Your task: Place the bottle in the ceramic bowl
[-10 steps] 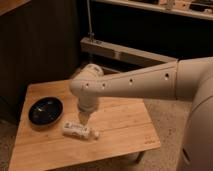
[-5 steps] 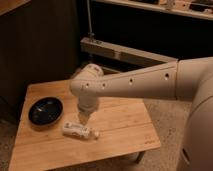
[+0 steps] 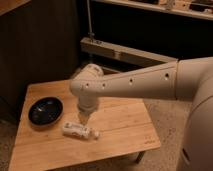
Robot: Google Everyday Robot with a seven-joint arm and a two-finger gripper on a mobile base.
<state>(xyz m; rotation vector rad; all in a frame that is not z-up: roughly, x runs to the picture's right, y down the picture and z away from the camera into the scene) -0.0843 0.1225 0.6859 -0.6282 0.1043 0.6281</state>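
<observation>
The bottle (image 3: 79,131), small and whitish, lies on its side on the wooden table (image 3: 122,132), cap end pointing right. To its upper left sits the ceramic bowl (image 3: 45,111), dark, glossy and holding nothing. My gripper (image 3: 83,119) points down from the thick white arm and hovers well above the bottle. It is open, with nothing in it. The arm's wrist hides the table right behind the gripper.
The table's front edge is close to the bottle. A dark wall panel stands behind the table on the left. A low metal rail (image 3: 120,52) with an upright post runs behind the arm. Speckled floor (image 3: 165,120) lies to the right.
</observation>
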